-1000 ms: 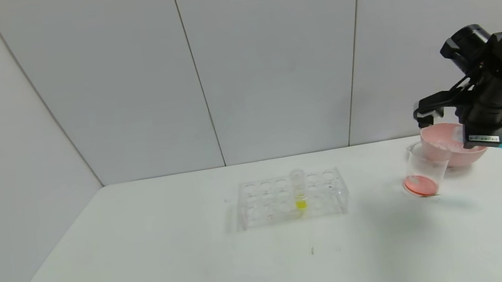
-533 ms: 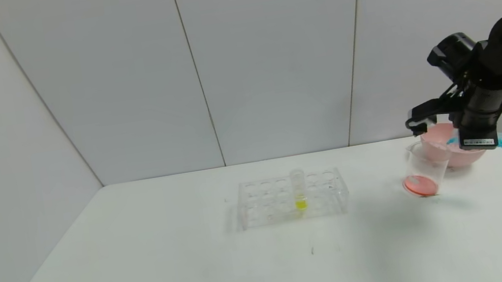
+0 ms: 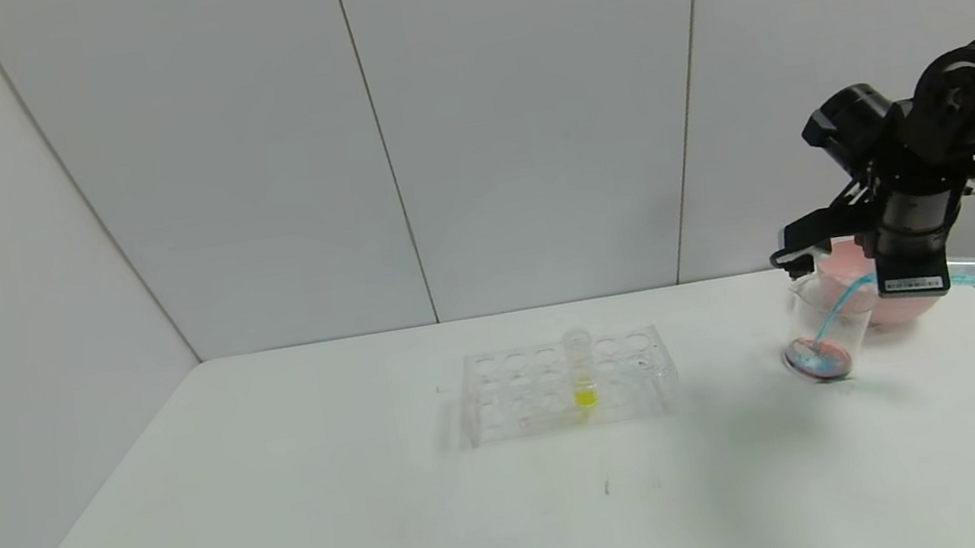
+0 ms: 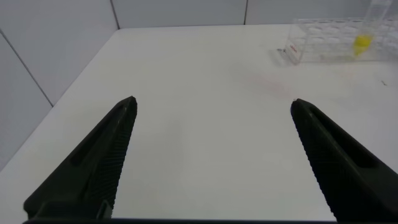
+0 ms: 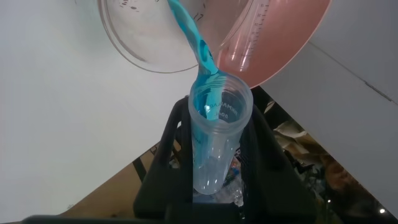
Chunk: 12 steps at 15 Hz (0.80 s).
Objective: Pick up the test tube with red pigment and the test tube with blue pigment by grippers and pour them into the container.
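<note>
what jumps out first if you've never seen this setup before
The eye goes to the right gripper at the table's right end, tipping the test tube with blue pigment so a bright blue stream arcs into the container, where it swirls into the red liquid at the bottom. A pink bowl sits just behind. Mid-table, a clear rack holds a lone tube of yellow liquid.

Right gripper raised at the table's right end, wrist rolled, jaws clamped; left gripper parked above the table, jaws spread.
</note>
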Motion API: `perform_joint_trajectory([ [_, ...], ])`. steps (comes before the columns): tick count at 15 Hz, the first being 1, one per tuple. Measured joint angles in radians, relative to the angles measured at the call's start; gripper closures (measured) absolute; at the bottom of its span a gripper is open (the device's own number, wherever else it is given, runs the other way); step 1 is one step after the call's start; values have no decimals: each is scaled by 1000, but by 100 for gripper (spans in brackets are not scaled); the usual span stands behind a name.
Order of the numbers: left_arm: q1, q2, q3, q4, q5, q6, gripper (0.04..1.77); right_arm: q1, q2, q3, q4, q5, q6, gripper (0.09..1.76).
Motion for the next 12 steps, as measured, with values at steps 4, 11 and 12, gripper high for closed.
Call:
perform_joint_trajectory([
  [4,0,0,0,0,0,0,5,18,6,0,-1,-48,-21,135],
  [11,0,0,0,0,0,0,5,35,-4,0,-30,-120,-98,135],
  [12,0,0,0,0,0,0,5,38,-7,0,-30,-126,-109,135],
])
